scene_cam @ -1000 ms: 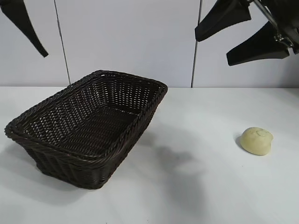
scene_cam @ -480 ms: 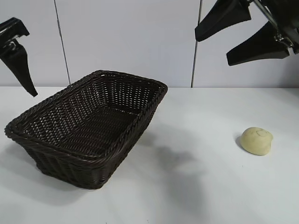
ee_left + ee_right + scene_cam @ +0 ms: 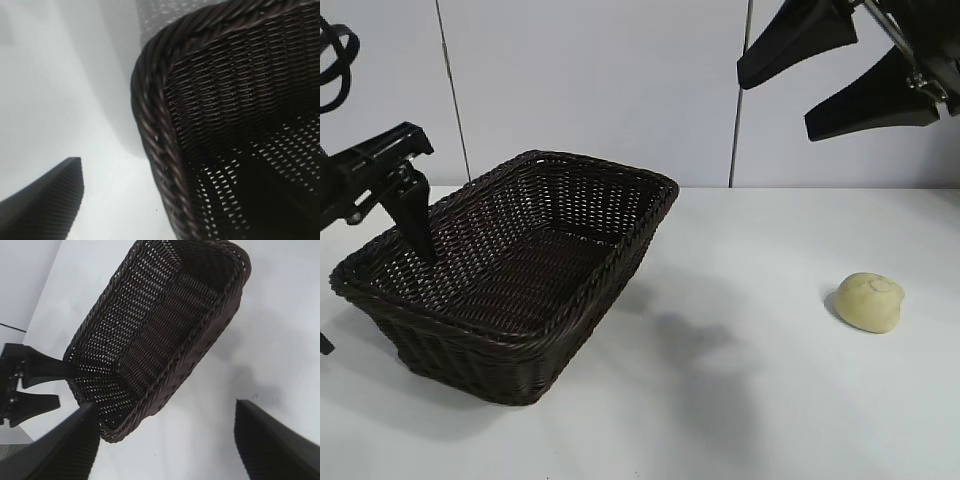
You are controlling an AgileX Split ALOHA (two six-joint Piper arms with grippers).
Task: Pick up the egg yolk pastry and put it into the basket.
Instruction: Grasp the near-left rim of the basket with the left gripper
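Observation:
The egg yolk pastry (image 3: pixel 868 302), a pale yellow dome, lies on the white table at the right, far from both grippers. The dark woven basket (image 3: pixel 655 181) stands at the centre left and holds nothing. My left gripper (image 3: pixel 378 290) is open, low at the basket's left end, with one finger (image 3: pixel 417 222) over the rim. In the left wrist view the braided rim (image 3: pixel 150 125) runs between its fingers (image 3: pixel 45 205). My right gripper (image 3: pixel 775 100) is open, high at the upper right, above the table. Its view shows the basket (image 3: pixel 200 335) but not the pastry.
The white table (image 3: pixel 740 400) lies between the basket and the pastry. A pale panelled wall (image 3: pixel 590 80) stands behind. The left gripper (image 3: pixel 35 387) also shows in the right wrist view, at the basket's far end.
My left gripper has come down from the upper left to the basket's left rim. The right gripper, the basket and the pastry have not moved.

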